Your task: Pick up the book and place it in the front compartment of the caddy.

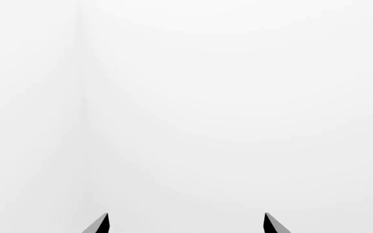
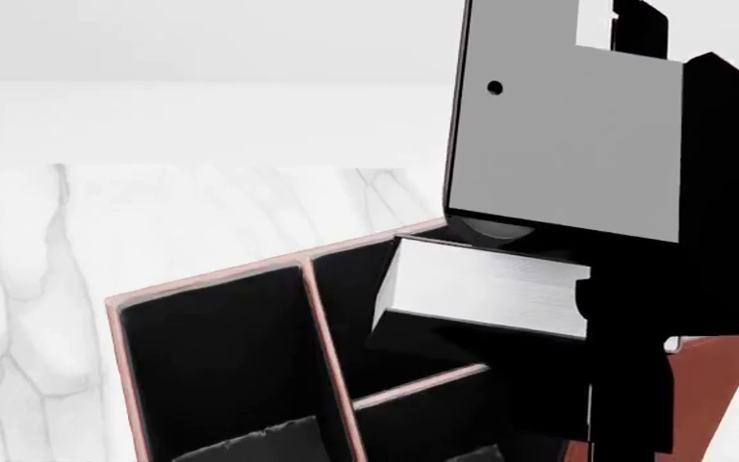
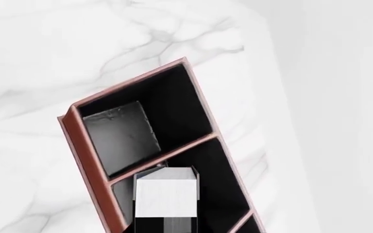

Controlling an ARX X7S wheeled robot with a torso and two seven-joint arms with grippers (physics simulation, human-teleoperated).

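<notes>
Book (image 2: 488, 289) held over caddy (image 2: 331, 337), white page block up.
Right gripper (image 3: 165, 213) clamps it; left gripper (image 1: 186, 224) fingers spread wide.

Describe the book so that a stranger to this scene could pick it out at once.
On the white marble table stands a reddish-brown caddy with black-lined cells. Just above its cells, at the tip of the right gripper, hangs the book: a thick block with black covers. Its pale page edge is the only light patch among the dark cells.
</notes>
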